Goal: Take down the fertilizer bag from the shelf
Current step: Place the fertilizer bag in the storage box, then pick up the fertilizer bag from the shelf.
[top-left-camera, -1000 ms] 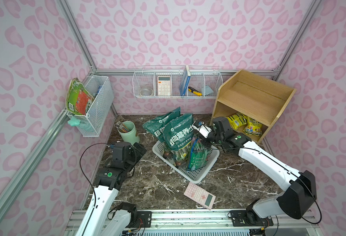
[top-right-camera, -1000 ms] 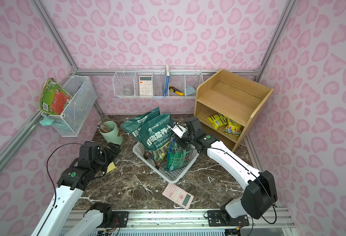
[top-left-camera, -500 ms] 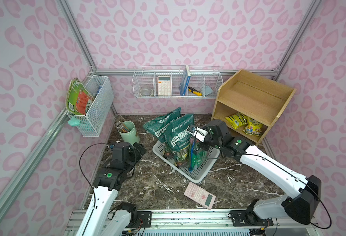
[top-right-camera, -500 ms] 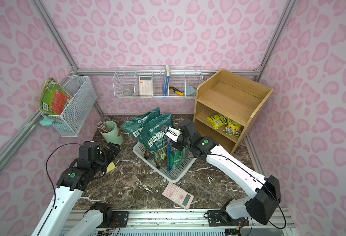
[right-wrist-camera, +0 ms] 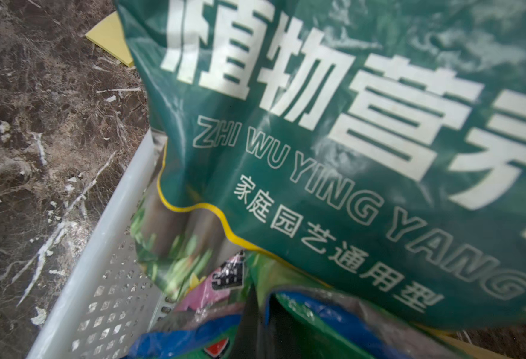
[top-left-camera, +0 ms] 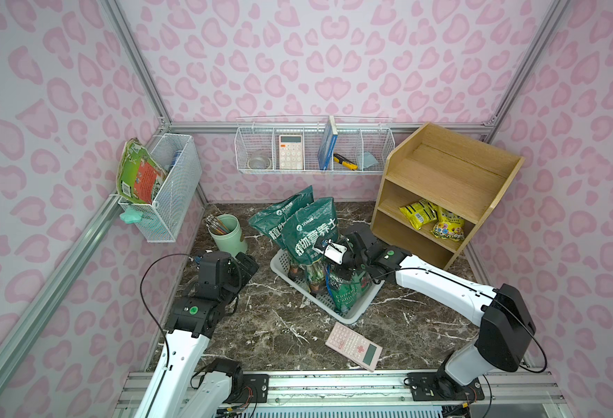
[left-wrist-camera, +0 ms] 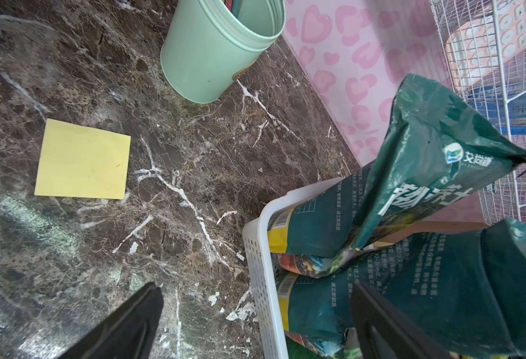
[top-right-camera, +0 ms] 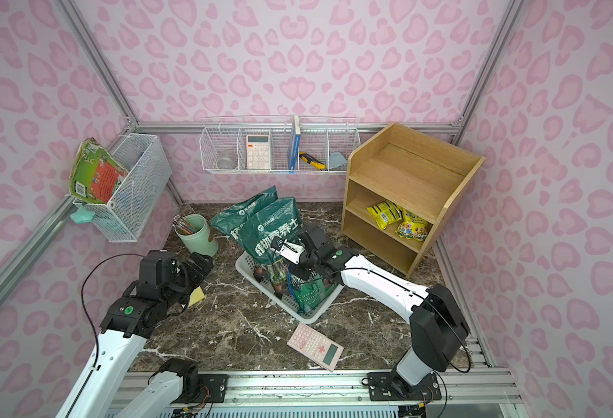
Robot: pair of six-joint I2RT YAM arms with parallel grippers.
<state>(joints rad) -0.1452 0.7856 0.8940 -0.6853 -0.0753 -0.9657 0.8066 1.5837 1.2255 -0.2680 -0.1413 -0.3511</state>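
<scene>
Item: my right tool [top-left-camera: 335,268], clenched on the top of the fertilizer bag [top-left-camera: 348,295]. Bag stands in the white basket [top-left-camera: 350,319] on the counter [top-left-camera: 283,325], off the shelf [top-left-camera: 442,173]. My left tool [left-wrist-camera: 255,289]: released, empty.

You have the shelf [top-left-camera: 442,173] at the table's [top-left-camera: 279,325] back right, two packets [top-left-camera: 418,214] in its middle compartment, and the basket [top-left-camera: 348,318] mid-table, left of and before it. Two large bags [top-left-camera: 308,235] stand in the basket's rear end, the fertilizer bag [top-left-camera: 346,293] in its front end. The cup [top-left-camera: 227,235] sits behind and left of the basket, the sticky note [top-right-camera: 197,296] left of it, the calculator [top-left-camera: 353,346] before it.
</scene>
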